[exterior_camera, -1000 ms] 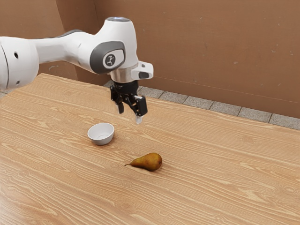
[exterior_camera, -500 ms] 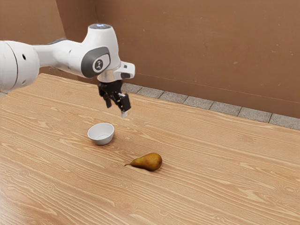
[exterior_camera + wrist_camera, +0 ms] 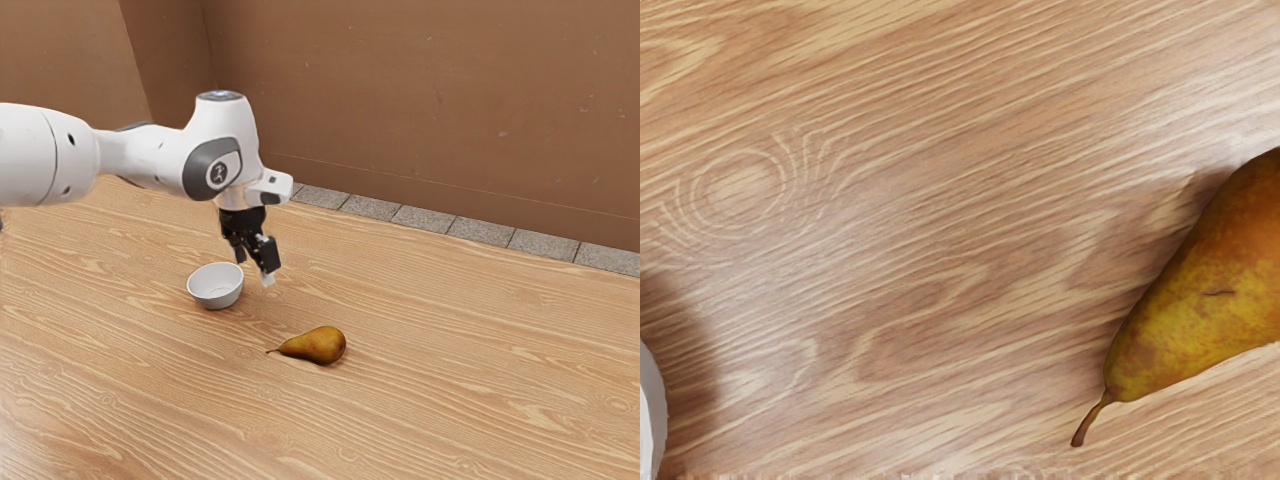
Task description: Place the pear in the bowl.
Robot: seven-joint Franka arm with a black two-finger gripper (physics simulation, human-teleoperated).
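The exterior view has the gripper (image 3: 254,270), fingers apart, above the table (image 3: 450,350), and the pear (image 3: 316,345) lying on it toward five o'clock from the gripper, four o'clock from the bowl (image 3: 217,298).

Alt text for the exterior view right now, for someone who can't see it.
A brown-gold pear lies on its side on a wooden table, apart from an empty white bowl. A white robot arm reaches in from the exterior view's left, its black jaws open and empty above the table.
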